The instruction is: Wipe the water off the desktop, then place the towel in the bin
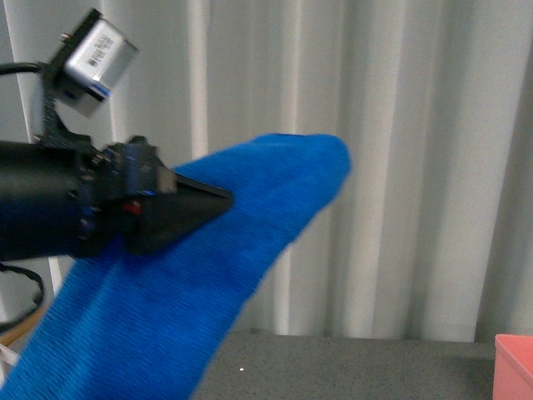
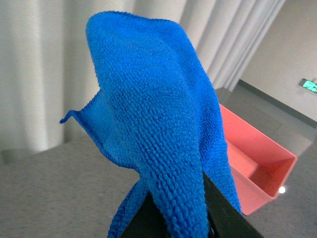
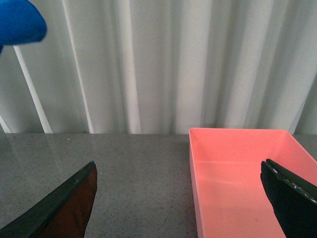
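Observation:
The blue towel (image 1: 208, 275) hangs high above the desktop (image 1: 350, 367), draped over my left gripper (image 1: 221, 198), which is shut on it. In the left wrist view the towel (image 2: 148, 114) bulges up out of the black jaws, with the pink bin (image 2: 257, 163) beyond it on the desktop (image 2: 49, 188). A corner of the bin (image 1: 515, 367) shows at the front view's lower right. My right gripper (image 3: 178, 173) is open, low over the desktop (image 3: 133, 173), with the bin beyond its fingers. A tip of the towel (image 3: 20, 22) shows far off. No water is visible.
A pale pleated curtain (image 1: 400, 167) hangs behind the table. Cables (image 1: 21, 317) loop at the far left under my left arm. A small green lit sign (image 2: 309, 85) glows on a distant wall.

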You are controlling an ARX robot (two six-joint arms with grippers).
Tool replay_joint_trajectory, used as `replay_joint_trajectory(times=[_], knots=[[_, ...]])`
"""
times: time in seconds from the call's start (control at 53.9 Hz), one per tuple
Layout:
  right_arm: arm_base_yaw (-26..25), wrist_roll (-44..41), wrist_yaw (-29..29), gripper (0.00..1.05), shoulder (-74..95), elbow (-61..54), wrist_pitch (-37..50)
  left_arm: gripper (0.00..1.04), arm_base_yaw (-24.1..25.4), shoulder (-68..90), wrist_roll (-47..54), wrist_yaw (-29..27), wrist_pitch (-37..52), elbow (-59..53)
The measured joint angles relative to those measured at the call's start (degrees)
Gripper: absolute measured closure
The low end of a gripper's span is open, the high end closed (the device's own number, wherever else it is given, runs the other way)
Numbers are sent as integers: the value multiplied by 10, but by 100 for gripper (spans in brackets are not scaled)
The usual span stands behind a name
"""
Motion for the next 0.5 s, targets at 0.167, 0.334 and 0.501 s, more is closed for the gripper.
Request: replay_joint_trajectory(times=[0.167,0.334,0.501], knots=[[0,0,0,7,0,0,0,100,-99,38,-19,-63,25,-5],[0,0,0,7,0,0,0,100,-145,66,-19,-125,14,20],[0,0,0,7,0,0,0,100,-148,67,-19,-146,6,32]])
